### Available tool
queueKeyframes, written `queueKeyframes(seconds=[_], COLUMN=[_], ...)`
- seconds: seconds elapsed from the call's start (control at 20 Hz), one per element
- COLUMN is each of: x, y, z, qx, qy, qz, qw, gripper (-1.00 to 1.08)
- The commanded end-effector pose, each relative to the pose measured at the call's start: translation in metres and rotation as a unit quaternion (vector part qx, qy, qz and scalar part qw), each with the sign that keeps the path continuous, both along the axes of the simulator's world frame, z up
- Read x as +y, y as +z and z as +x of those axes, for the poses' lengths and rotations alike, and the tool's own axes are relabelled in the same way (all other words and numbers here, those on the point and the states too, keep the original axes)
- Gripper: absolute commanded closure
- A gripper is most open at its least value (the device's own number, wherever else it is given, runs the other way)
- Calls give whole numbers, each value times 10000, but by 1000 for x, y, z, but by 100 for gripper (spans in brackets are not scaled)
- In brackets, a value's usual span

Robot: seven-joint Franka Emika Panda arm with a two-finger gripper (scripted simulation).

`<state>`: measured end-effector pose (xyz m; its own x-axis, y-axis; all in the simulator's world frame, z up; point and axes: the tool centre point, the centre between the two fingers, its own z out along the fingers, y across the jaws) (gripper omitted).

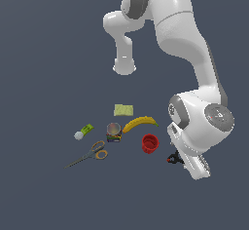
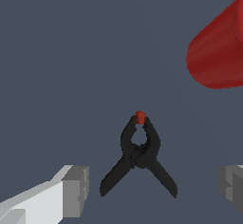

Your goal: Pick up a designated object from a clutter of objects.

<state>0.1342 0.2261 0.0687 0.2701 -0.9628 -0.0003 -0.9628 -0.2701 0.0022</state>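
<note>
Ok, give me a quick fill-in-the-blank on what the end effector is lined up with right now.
1. In the wrist view, the black clamp lies between the two fingers of the end effector, which is ____.
2. The clamp's jaw tips are coloured ____.
3. The clutter item nearest the clamp is the red ____.
4. The banana lies between the cup and the yellow-green ____.

Missing words: open; red; cup; sponge

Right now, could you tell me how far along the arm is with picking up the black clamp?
Done: the approach. The gripper is still above the black clamp, near the red cup. In hand: alignment. The fingers are open, above the clamp, not touching it. Left: coming down, closing on the clamp and lifting it; it lies on the floor, apart from the cup.
</note>
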Motion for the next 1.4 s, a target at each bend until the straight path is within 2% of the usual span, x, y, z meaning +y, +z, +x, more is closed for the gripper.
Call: queueKeyframes(seconds=[0.0, 0.4, 0.85, 1.15, 1.2, 1.35], x=[3, 4, 4, 5, 5, 5], y=[-3, -8, -50, -55, -55, -55], z=[1, 0, -1, 1, 1, 1], qx=[-9, -7, -10, -11, -11, -11], qy=[-82, -104, -121, -123, -123, -123], qz=[1, 1, 1, 1, 1, 1], qw=[10000, 9999, 9999, 9999, 9999, 9999], gripper=[-92, -92, -92, -92, 108, 108])
